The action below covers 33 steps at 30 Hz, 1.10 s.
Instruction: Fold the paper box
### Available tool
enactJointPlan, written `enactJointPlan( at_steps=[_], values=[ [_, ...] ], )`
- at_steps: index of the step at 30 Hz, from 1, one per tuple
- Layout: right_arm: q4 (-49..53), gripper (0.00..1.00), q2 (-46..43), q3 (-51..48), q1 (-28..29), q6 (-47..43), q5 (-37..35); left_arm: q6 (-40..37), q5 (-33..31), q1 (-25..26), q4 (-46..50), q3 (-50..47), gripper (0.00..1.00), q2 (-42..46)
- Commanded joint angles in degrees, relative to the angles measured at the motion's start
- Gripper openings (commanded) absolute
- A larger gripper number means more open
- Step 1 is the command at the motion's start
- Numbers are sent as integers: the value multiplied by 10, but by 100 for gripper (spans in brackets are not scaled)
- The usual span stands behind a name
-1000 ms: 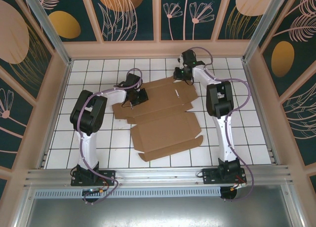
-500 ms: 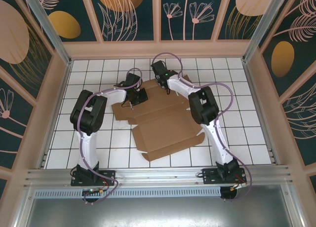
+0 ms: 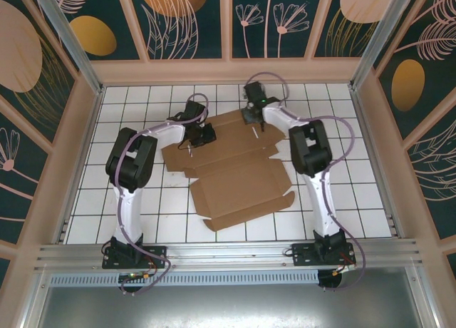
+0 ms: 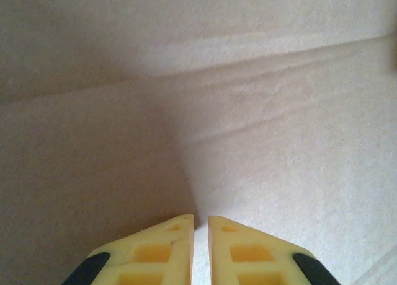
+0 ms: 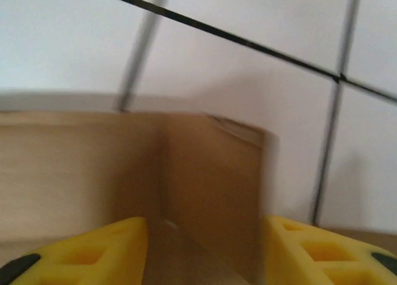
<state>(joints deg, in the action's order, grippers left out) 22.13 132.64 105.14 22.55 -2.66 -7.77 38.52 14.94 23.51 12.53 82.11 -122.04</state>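
Note:
The paper box (image 3: pixel 239 185) lies as a flat brown die-cut sheet in the middle of the table, its flaps spread out. My left gripper (image 3: pixel 201 137) rests over the sheet's far left panel. In the left wrist view this left gripper (image 4: pixel 200 220) is shut, with its yellow tips a sliver apart right against the creased cardboard (image 4: pixel 279 111) and nothing between them. My right gripper (image 3: pixel 254 121) is at the sheet's far edge. Seen from the right wrist, the right gripper (image 5: pixel 205 229) is open, and a raised cardboard flap (image 5: pixel 211 173) stands between its fingers, blurred.
The table is white tile with dark grout (image 3: pixel 342 192), walled by a wooden frame with patterned panels (image 3: pixel 228 68). An aluminium rail (image 3: pixel 228 253) runs along the near edge at the arm bases. Bare tiles (image 5: pixel 248 80) lie just beyond the flap.
My right arm swung left along the sheet's far edge, came partway back, and its gripper opened around a flap. My left gripper shifted slightly toward the far right on the sheet.

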Motion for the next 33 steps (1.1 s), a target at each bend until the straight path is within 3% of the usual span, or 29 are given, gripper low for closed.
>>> enactJointPlan(
  at_steps=[1, 5, 8, 12, 15, 23, 27, 33],
  values=[
    [-61, 66, -136, -93, -71, 71, 158, -35, 8, -2, 36, 34, 15, -21],
    [-88, 71, -187, -186, -154, 92, 230, -58, 18, -2, 41, 59, 16, -40],
    [-93, 74, -175, -217, -192, 94, 306, -65, 23, -2, 49, 82, 17, -62],
    [-48, 72, -108, -193, -202, 81, 450, -69, 26, -2, 54, 100, 17, -81],
    [-44, 71, -79, -193, -201, 78, 518, -69, 32, -2, 51, 105, 17, -87],
    [-10, 64, -26, -181, -193, 64, 576, -72, 41, -2, 44, 100, 17, -85],
    [-8, 56, -3, -186, -194, 75, 659, -73, 45, -3, 35, 93, 16, -86],
    [-53, 44, -30, -228, -195, 101, 653, -69, 48, -2, 31, 92, 15, -82]
  ],
)
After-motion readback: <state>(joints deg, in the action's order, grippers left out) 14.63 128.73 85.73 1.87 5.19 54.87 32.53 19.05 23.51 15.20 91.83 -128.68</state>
